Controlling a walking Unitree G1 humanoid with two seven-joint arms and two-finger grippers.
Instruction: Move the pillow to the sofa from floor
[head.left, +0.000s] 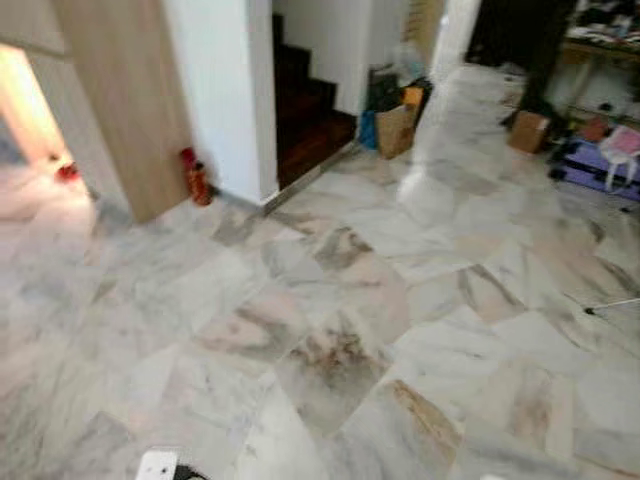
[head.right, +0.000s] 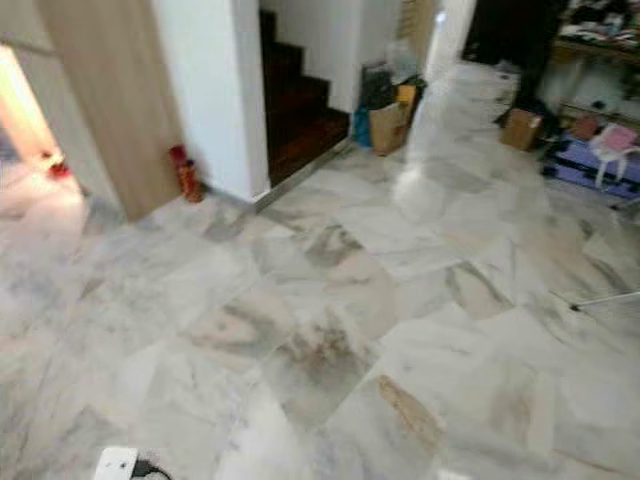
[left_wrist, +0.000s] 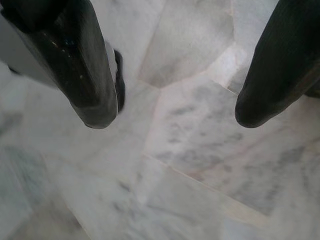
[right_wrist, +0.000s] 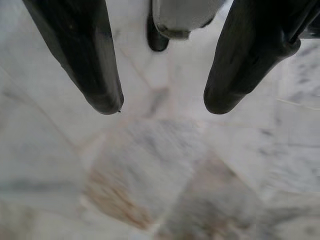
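Underfoot, marble floor (head.left: 330, 330) (stairs (head.left: 305, 110) beyond)

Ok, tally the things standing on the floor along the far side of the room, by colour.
Red: 1, canister by the white wall
Brown: 2, paper bag and cardboard box
Blue: 1, bag
Purple: 1, case
Total: 5
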